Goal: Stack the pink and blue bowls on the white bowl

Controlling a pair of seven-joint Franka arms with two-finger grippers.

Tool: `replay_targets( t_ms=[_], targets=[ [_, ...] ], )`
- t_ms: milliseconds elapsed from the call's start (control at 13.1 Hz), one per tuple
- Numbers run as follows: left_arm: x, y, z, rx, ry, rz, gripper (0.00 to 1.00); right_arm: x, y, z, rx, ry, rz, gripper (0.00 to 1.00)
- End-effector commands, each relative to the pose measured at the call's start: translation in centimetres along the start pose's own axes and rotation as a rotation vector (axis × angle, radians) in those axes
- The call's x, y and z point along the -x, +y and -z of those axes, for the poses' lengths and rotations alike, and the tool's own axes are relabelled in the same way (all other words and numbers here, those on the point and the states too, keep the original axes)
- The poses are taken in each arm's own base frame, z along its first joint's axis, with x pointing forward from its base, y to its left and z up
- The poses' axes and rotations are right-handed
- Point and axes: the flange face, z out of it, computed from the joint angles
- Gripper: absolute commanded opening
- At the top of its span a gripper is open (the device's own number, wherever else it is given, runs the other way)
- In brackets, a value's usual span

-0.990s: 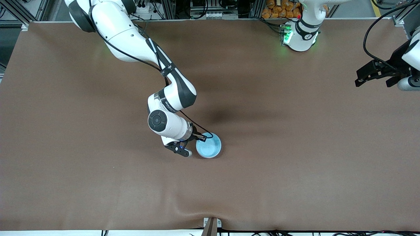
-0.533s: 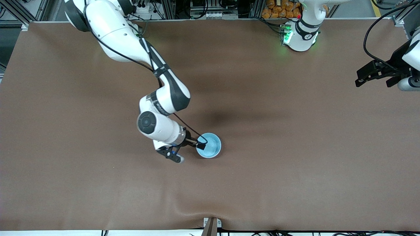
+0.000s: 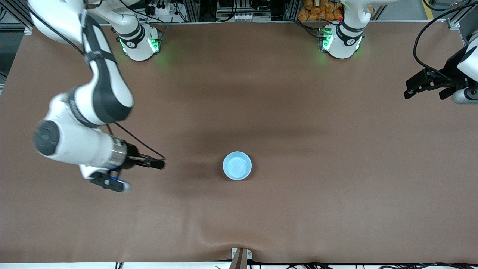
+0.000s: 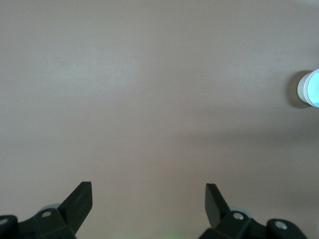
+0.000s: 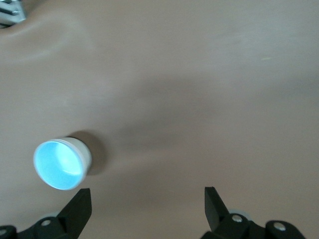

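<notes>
While the right arm hangs over the worktop [image 3: 336, 209] toward its own end of the table, the right claw [image 3: 155, 163] points nearly straight down at the mat, well apart from the blue bowl. From the right wrist, that claw [image 5: 148, 209] has its black wedge-shaped fingers [image 5: 79, 205] spread wide, with nothing but brown mat between them.

On to the middle: the blue bowl sits alone and upright, a small round glossy dish, its sky-blue inside catching the light. In the right wrist view the bowl [image 5: 59, 165] shows a pale outer wall under the blue rim; whether other bowls are nested beneath it, I cannot tell. Open mat lies all round it, matte and brown, with a soft ripple in the cloth at the edge nearest the front camera.

Over at the left arm's end, the left claw [image 3: 425, 91] hangs above the worktop's edge, waiting. From its wrist the claw [image 4: 148, 204] is spread wide and empty, and the bowl [image 4: 310, 88] is a small disc far off.
</notes>
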Motion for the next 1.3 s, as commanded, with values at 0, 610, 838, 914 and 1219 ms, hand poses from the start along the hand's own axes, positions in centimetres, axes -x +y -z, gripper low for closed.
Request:
replay_targets(
  t_ms=[0,610,838,914,1219],
  targets=[
    [0.2,-0.1,0.4,-0.017,0.007,-0.003,1.00,4.9,5.4,4.1,0.038,0.000,0.043,1.00],
    [0.0,-0.2,0.1,-0.030,0.006,-0.010,1.00,9.3,16.3,15.5,0.162,0.067,0.284,1.00],
    [0.0,-0.2,0.1,-0.030,0.005,-0.010,1.00,11.3,18.5,18.2,0.162,0.057,0.303,1.00],
    [0.0,-0.1,0.1,-0.030,0.005,-0.010,1.00,11.5,18.4,18.4,0.164,0.048,0.302,1.00],
    [0.0,0.2,0.0,-0.032,0.003,-0.004,1.00,12.0,17.7,18.4,0.186,0.035,0.255,1.00]
  ],
)
